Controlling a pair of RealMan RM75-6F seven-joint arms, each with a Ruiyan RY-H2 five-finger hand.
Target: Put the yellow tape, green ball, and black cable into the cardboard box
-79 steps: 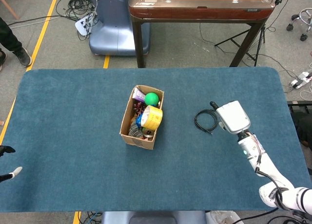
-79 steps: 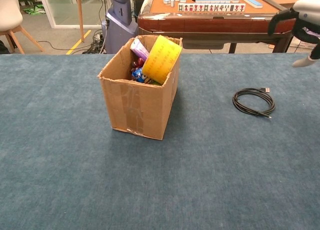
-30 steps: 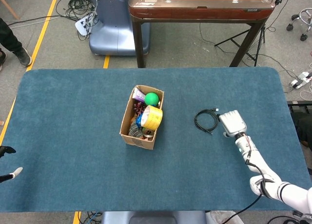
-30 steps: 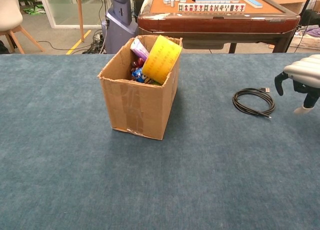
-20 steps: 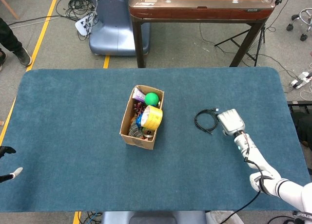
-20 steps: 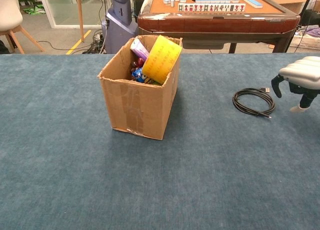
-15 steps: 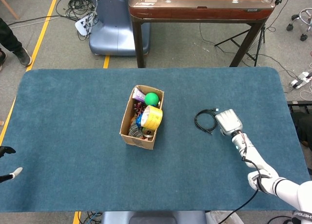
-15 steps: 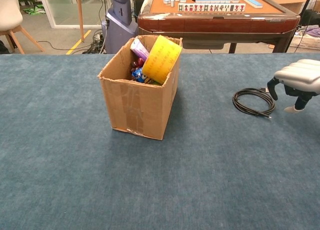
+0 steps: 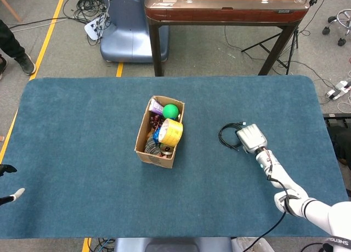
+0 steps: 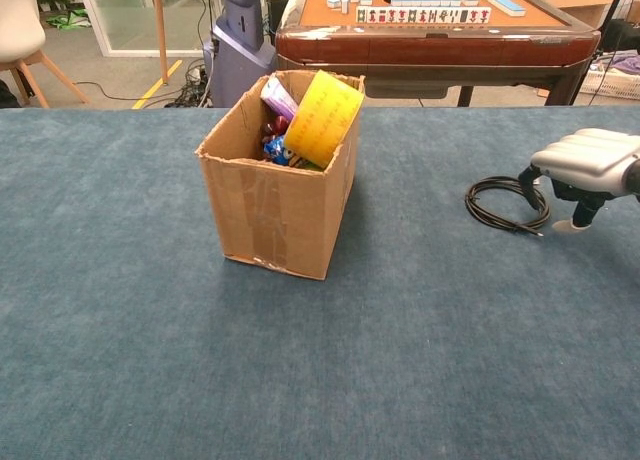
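Observation:
The cardboard box (image 9: 148,148) (image 10: 275,210) stands upright at mid-table. The yellow tape (image 9: 171,132) (image 10: 322,118) leans in it, sticking out above the rim. The green ball (image 9: 171,111) lies in the box's far end and is hidden in the chest view. The black cable (image 9: 221,137) (image 10: 470,202) lies coiled on the blue cloth to the right of the box. My right hand (image 9: 249,138) (image 10: 585,158) hovers low at the coil's right edge, fingers hanging down and apart, holding nothing. Of my left hand (image 9: 8,183), only spread fingertips show at the far left edge.
Other small items fill the box, among them a purple packet (image 10: 278,98). Beyond the table's far edge stand a wooden mahjong table (image 9: 225,3) (image 10: 430,40) and a blue machine base (image 9: 129,33). Cables litter the floor behind.
My right hand has come down from well above the table and slid left, until its fingers reach the cable's right edge. Box, tape, ball and cable have not moved.

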